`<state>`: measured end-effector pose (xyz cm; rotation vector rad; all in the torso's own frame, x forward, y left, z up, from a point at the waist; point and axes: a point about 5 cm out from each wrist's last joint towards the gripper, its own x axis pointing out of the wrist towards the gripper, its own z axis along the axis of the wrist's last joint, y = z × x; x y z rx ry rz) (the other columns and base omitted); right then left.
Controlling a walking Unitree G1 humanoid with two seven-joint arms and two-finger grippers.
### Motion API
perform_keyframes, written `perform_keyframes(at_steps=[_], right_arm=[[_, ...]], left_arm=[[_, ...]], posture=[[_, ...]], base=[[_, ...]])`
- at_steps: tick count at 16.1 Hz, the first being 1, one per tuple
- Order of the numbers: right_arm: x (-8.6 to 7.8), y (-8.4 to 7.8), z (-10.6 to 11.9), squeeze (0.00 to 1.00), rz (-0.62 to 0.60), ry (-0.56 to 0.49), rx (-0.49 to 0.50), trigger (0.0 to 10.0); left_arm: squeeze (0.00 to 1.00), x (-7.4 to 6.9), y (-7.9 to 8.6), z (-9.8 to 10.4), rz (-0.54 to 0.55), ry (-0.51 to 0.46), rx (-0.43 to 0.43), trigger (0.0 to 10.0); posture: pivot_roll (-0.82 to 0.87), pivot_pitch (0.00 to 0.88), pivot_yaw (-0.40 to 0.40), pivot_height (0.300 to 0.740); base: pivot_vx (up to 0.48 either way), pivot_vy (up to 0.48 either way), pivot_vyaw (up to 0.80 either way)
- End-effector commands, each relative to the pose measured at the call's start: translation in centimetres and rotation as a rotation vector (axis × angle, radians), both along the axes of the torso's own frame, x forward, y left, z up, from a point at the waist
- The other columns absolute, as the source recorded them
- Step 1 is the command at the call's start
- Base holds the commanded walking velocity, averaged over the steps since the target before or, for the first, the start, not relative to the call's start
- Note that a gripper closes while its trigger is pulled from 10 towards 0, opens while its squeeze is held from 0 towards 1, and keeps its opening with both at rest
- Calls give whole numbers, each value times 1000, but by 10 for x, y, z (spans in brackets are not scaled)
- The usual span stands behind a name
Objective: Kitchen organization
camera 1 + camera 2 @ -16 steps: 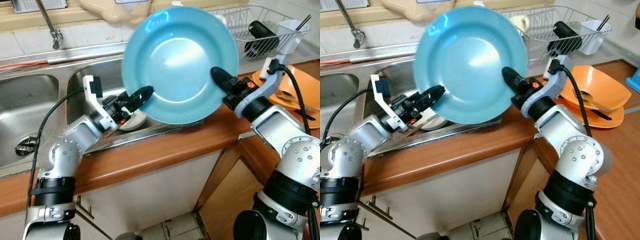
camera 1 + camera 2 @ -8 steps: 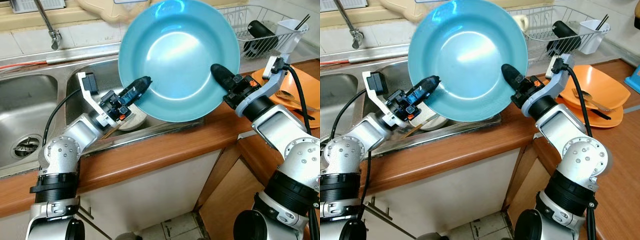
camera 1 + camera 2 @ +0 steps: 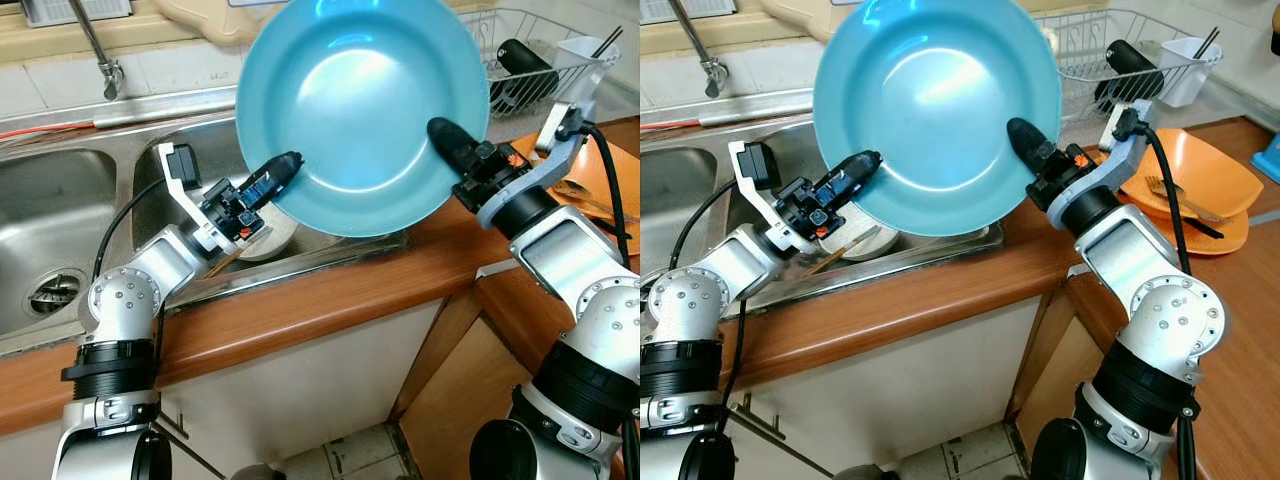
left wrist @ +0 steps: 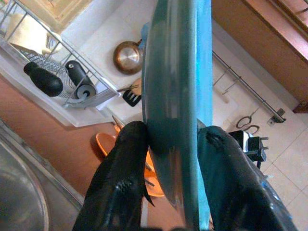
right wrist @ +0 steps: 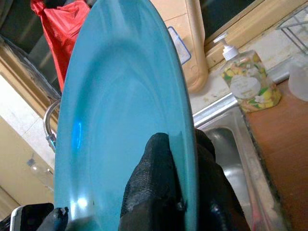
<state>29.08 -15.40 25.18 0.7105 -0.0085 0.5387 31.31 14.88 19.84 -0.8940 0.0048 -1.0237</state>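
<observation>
From the left eye view, both grippers are holding a large blue plate (image 3: 360, 110) tilted up above the right basin of the steel sink (image 3: 70, 215). The left gripper (image 3: 283, 172) is pinching the plate's lower left rim, and the right gripper (image 3: 447, 140) is clamping its right rim. Beneath the plate, a white dish (image 3: 268, 235) with a chopstick-like stick is lying in the basin, mostly covered. The wooden bench (image 3: 300, 310) is running along the front edge. A faucet (image 3: 100, 50) is standing at the back.

From the right eye view, the plate is blocking most of the wall behind it. A wire drying rack (image 3: 1110, 55) is sitting behind the right arm, carrying a dark bottle (image 3: 1125, 72) and a white cutlery cup (image 3: 1185, 70). Stacked orange plates (image 3: 1195, 190) with utensils on them are resting on the bench to the right, partly covered by the arm's cable.

In the left wrist view, the plate is showing edge-on, with the black fingers (image 4: 120, 183) closing on either face of its rim. A copper pan (image 4: 127, 57) is hanging on the far wall, and the rack is appearing off to one side.

In the right wrist view, the jaws are gripping the rim, one finger on each face. A soap bottle (image 5: 248, 86) is standing beside the sink, and something red (image 5: 53, 24) behind the plate is hard to identify.
</observation>
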Motion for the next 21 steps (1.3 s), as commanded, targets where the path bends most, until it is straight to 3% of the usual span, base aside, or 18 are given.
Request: perform_keyframes(at_steps=[1, 6, 7, 8, 9, 10, 11, 14, 15, 16, 19, 21], right_arm=[[-2, 2, 9, 0, 7, -45, 3, 0], [-3, 2, 8, 0, 8, -44, -18, 0], [-3, 3, 8, 0, 10, -43, -25, 1725], [-2, 3, 7, 0, 6, -41, -39, 8471], [-1, 3, 7, 0, -2, -38, -52, 8471], [0, 4, 5, 0, -17, -45, -91, 10000], [0, 5, 4, 1000, -10, -37, -86, 10000], [-3, 7, -2, 1000, -1, -25, -150, 10000], [-4, 9, -5, 600, 14, -17, -189, 10000], [-6, 12, -9, 0, 33, -12, -219, 10000], [-8, 21, -19, 0, 90, 8, -337, 10000], [-8, 26, -27, 0, 122, 14, -485, 10000]], left_arm=[[0, 2, -2, 7, -17, -29, -5, 0], [0, 5, -2, 4, 1, -13, 15, 0], [0, 5, -2, 3, 8, -12, 21, 0], [0, 5, -2, 2, 18, -12, 26, 0], [0, 5, -2, 2, 25, -12, 30, 0], [0, 7, 0, 1, 59, -5, 40, 0], [0, 9, 3, 0, 92, 5, 43, 0], [0, 11, 15, 2, 188, 20, 37, 0], [0, 13, 21, 3, 238, 18, 41, 0], [0, 15, 28, 4, 291, 16, 45, 0], [0, 22, 51, 7, 432, 39, 64, 0], [0, 31, 69, -5, 557, 131, 196, 0]], posture=[[-87, 0, 80, 740], [-87, 0, 82, 740], [-88, 0, 76, 740], [-88, 0, 76, 740], [-88, 0, 76, 740], [-86, 0, 77, 740], [-86, 0, 77, 740], [-82, 0, 81, 740], [-77, 0, 75, 740], [-72, 0, 67, 740], [-68, 0, 63, 740], [-69, 0, 65, 740]], base=[[0, 0, 0], [0, 0, 0], [0, 0, 0], [0, 0, 0], [0, 0, 0], [0, 0, 0], [0, 0, 0], [0, 0, 0], [0, 0, 0], [0, 0, 0], [0, 0, 0], [0, 0, 0]])
